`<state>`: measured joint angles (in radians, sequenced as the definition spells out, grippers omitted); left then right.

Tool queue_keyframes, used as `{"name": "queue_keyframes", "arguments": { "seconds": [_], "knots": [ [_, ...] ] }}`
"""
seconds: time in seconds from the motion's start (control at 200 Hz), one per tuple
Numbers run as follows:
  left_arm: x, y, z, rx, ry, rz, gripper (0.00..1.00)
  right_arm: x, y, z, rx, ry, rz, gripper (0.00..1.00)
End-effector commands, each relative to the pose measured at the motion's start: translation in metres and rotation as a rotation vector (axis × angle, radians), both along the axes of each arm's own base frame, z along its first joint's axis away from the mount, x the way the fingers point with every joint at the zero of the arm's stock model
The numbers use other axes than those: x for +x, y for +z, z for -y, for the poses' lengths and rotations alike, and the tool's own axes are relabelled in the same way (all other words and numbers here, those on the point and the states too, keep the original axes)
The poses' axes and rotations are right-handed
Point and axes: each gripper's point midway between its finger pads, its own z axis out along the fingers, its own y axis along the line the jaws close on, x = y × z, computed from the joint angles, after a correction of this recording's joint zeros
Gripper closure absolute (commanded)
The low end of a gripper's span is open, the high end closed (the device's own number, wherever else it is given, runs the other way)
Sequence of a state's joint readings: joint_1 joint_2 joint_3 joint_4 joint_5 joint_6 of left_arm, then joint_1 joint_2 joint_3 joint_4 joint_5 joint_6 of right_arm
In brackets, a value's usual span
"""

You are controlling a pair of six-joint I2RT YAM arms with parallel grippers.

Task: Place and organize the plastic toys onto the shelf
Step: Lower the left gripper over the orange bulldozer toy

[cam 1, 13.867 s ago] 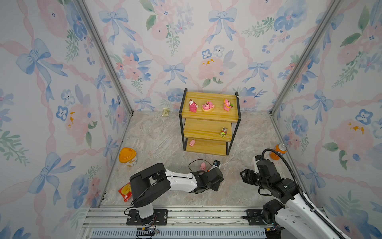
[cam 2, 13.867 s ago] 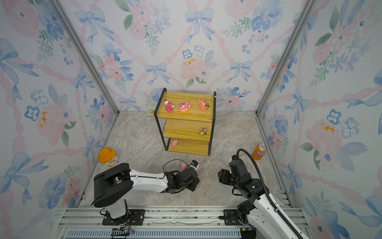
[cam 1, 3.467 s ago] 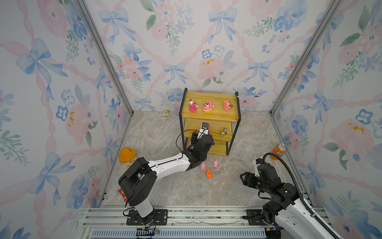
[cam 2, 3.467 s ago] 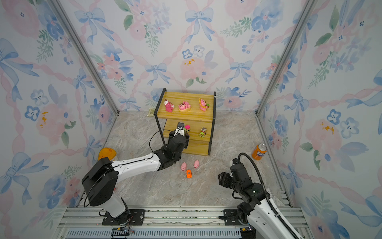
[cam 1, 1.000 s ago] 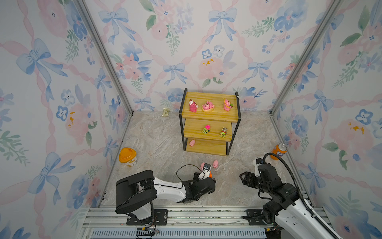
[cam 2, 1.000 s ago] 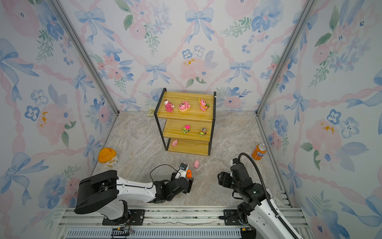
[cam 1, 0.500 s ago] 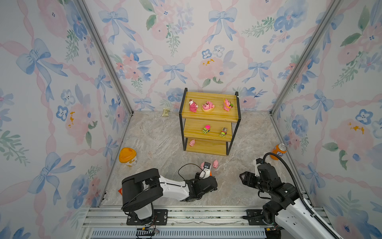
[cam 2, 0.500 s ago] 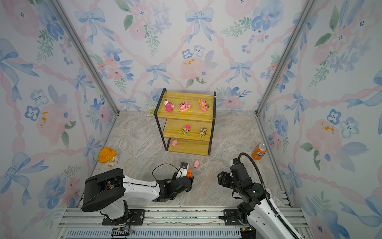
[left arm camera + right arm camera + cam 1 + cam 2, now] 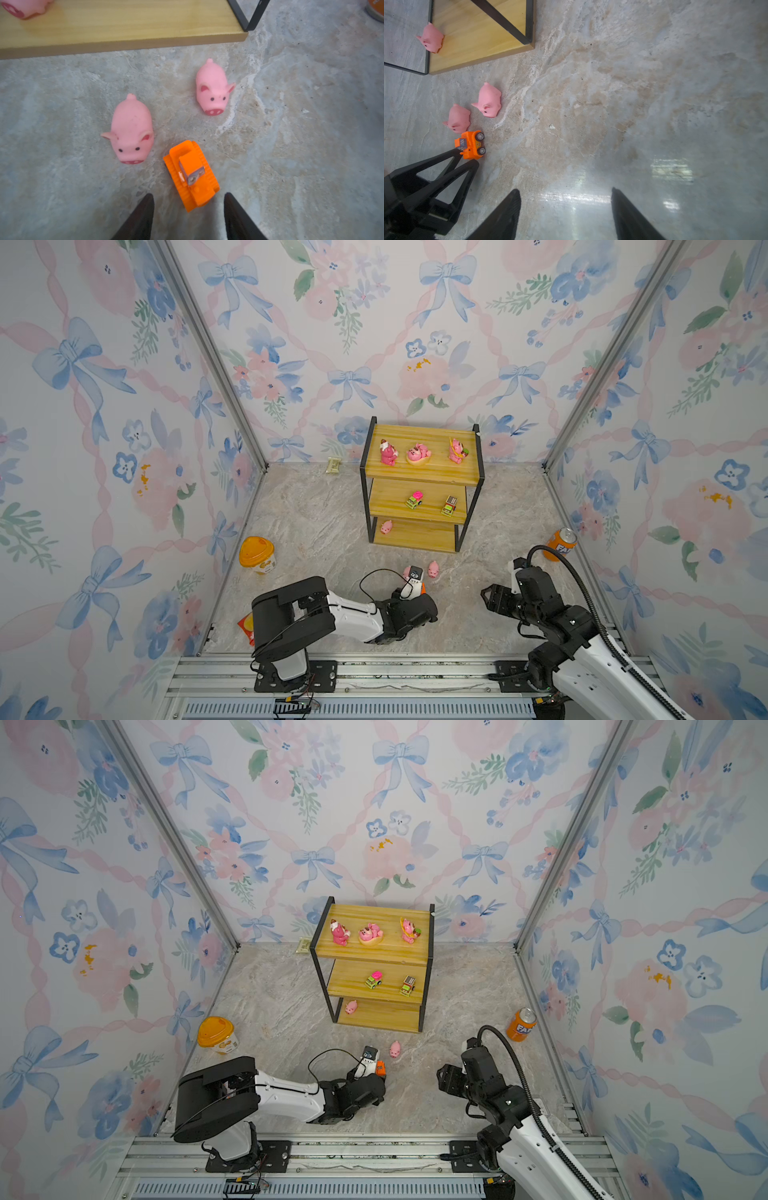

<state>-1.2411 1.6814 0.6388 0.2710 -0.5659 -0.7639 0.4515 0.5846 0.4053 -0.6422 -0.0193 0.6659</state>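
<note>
On three-tier yellow wooden shelf (image 9: 419,475): six plastic toys (image 9: 417,454) placed; outstanding on floor (image 9: 316,510), two pale pink pigs (image 9: 132,133) (image 9: 212,89), orange toy car (image 9: 192,176) between parted fingers of left gripper (image 9: 189,195); right gripper (image 9: 565,190) parted, empty.

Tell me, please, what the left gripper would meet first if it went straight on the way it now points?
Most likely the orange car: it lies just ahead of the left gripper, its near end roughly between the open fingertips. Whether they touch it is unclear.
</note>
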Motion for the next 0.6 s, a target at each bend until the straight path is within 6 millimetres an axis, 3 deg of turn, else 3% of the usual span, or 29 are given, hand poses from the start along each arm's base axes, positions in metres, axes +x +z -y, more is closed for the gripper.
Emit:
{"name": "queue_keyframes", "arguments": {
  "seconds": [0.0, 0.43, 0.595],
  "knots": [
    [0.004, -0.003, 0.001, 0.023, 0.008, -0.004, 0.46, -0.001, -0.005, 0.002, -0.001, -0.014, -0.01, 0.29],
    [0.013, -0.001, 0.003, 0.039, 0.011, 0.014, 0.42, 0.0, -0.005, 0.002, 0.001, -0.01, -0.009, 0.29],
    [0.016, -0.004, 0.008, 0.05, -0.002, 0.008, 0.47, -0.001, -0.005, 0.002, -0.001, -0.009, -0.01, 0.29]
  ]
}}
